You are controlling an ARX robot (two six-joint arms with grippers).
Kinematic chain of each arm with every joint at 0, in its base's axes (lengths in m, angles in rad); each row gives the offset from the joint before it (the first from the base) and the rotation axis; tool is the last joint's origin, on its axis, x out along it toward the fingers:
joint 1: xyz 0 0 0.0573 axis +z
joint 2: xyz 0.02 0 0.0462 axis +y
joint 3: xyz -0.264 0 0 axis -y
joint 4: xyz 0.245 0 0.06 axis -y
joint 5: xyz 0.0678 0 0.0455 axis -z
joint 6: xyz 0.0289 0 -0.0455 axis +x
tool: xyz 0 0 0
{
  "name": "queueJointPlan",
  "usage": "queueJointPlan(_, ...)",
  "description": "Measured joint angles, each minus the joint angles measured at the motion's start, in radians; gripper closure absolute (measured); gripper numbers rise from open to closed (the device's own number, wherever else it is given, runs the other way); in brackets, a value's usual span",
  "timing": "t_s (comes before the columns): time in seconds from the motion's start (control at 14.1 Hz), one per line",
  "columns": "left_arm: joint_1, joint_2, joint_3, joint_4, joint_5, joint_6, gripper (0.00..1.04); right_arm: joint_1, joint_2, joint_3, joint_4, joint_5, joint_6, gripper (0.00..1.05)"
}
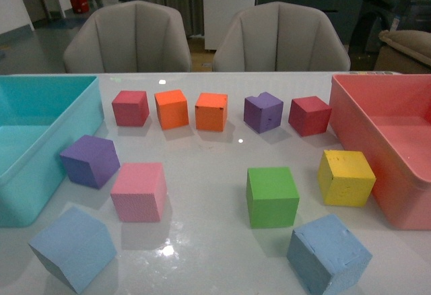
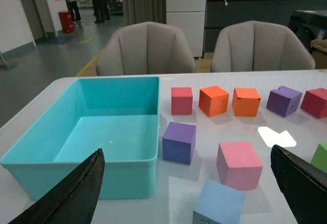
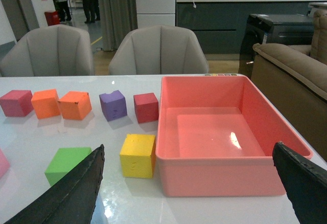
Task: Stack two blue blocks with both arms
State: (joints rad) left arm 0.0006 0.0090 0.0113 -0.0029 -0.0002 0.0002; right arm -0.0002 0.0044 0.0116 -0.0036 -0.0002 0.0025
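As we look down our wrists, the left fingers [image 2: 76,196] stand spread wide with nothing between them, and the right fingers [image 3: 76,193] are spread just as wide, also bare. Neither pair touches any cube.

Just beyond the left fingers the first blue block [image 1: 73,248] lies on the white bench [image 1: 209,167], turned cornerwise, nearer to us than the pink cube [image 1: 139,190] and close to the near corner of the teal bin [image 1: 91,116]. The second blue block [image 1: 328,253] lies well apart from it on our right side, also turned, just in front of the green cube [image 1: 271,196] and near the yellow cube [image 1: 345,177]. Neither blue block rests on the other.

A purple cube [image 1: 89,160] sits beside the teal bin. Farther back we see a row of five cubes: red, orange, orange, purple and dark red. At the bench's right edge stands the pink bin [image 1: 357,130], with the yellow cube just beside its wall. Two grey chairs [image 1: 128,39] stand behind the bench.
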Motion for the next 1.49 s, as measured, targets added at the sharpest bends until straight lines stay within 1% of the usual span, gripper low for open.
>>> queueJointPlan(1.14, 0.000, 0.000, 0.000, 0.000, 0.000, 0.000, 0.07, 0.000, 0.000, 0.000, 0.000, 0.000, 0.000, 0.06)
queueJointPlan(1.21, 0.000, 0.000, 0.000, 0.000, 0.000, 0.000, 0.07, 0.021, 0.017, 0.002, 0.000, 0.064, -0.025, 0.06)
queueJointPlan(1.28, 0.000, 0.000, 0.000, 0.000, 0.000, 0.000, 0.07, 0.054, 0.135, 0.029, 0.074, 0.149, -0.062, 0.06)
queueJointPlan(1.35, 0.000, 0.000, 0.000, 0.000, 0.000, 0.000, 0.07, 0.063, 0.277, 0.091, 0.174, 0.166, -0.077, 0.06)
queueJointPlan(1.42, 0.000, 0.000, 0.000, 0.000, 0.000, 0.000, 0.07, 0.101, 0.430, 0.177, 0.290, 0.175, -0.083, 0.06)
queueJointPlan(1.49, 0.000, 0.000, 0.000, 0.000, 0.000, 0.000, 0.07, 0.142, 0.577, 0.256, 0.356, 0.162, -0.080, 0.06)
